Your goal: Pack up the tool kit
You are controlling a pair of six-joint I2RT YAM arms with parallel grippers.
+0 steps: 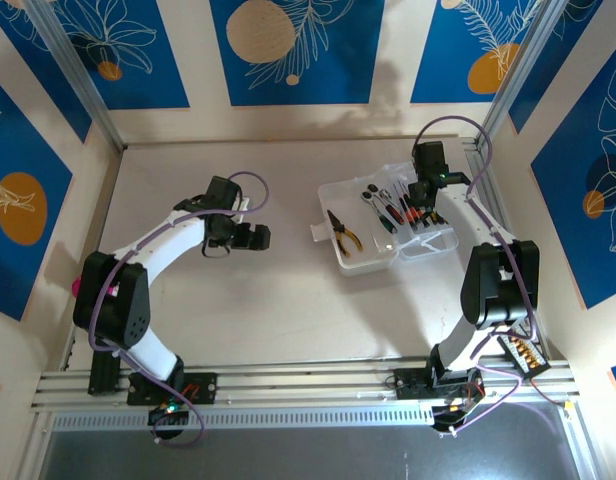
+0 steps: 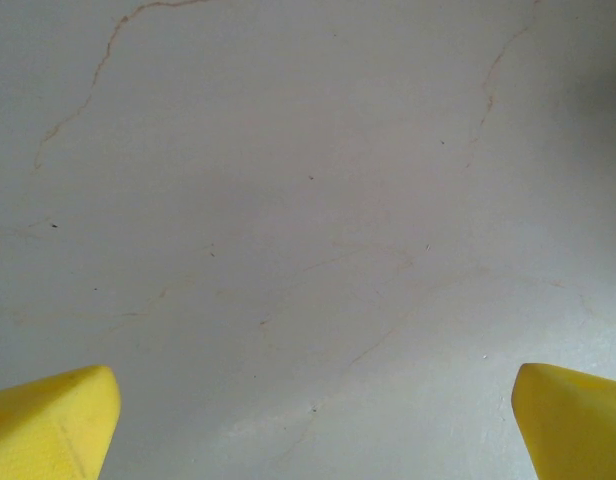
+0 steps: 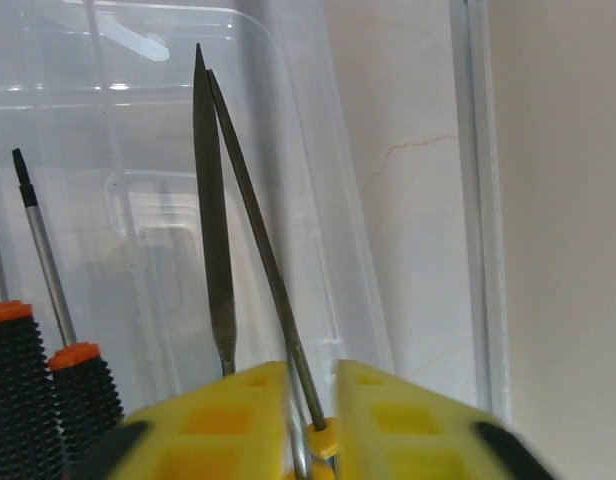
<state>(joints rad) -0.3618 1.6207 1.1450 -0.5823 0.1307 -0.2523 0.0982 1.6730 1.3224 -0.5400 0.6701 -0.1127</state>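
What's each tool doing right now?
Left tool: open, holding nothing.
Right tool: nearly closed around thin metal files; grip cannot be told.

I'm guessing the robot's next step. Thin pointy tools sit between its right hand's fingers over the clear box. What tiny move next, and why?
Probably open the right hand wider. The thin tools already point into the clear box beside the screwdrivers, so they look delivered; whether the fingers pinch them is unclear.
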